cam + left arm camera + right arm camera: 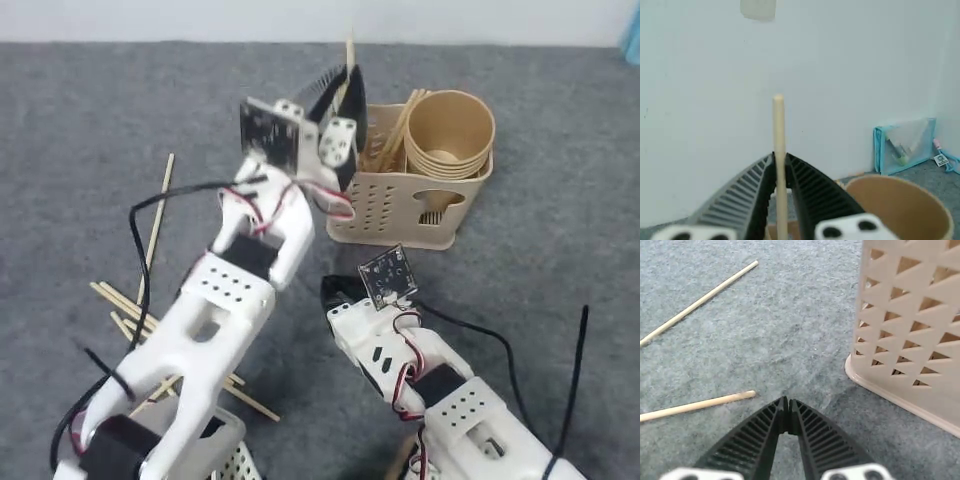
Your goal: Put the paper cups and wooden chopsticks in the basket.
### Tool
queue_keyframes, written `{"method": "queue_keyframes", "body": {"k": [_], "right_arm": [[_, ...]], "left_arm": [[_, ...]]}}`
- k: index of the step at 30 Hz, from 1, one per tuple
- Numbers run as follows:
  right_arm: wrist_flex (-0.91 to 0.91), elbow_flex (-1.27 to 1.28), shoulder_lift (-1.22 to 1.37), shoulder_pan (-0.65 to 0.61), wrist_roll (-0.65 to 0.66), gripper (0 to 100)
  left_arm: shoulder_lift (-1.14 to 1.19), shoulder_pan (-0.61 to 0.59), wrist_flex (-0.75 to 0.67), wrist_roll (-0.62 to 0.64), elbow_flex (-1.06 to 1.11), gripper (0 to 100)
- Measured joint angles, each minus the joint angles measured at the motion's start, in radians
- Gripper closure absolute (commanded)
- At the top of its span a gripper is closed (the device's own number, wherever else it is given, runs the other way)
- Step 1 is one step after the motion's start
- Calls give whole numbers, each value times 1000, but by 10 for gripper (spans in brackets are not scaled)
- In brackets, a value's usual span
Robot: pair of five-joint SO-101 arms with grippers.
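Chopstick (778,125) pinched upright in left gripper (780,159), right gripper (788,404) closed

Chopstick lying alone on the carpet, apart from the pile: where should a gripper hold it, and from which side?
Grip the lone chopstick near its middle, coming straight down from above, jaws across its width. It lies flat on the carpet, long and thin, so no side gives room underneath, and a middle hold should keep it level.
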Motion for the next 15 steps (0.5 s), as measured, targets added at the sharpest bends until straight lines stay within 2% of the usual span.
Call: {"method": "queue_keyframes", "body": {"k": [3, 7, 15], "right_arm": [[0, 0, 0, 0, 0, 986], [0, 0, 0, 0, 0, 986], [0, 0, 0, 0, 0, 986]], "left_arm": [[0, -2, -69, 3, 78, 887], [-5, -32, -54, 12, 84, 788], [-199, -57, 124, 61, 91, 784]]}}
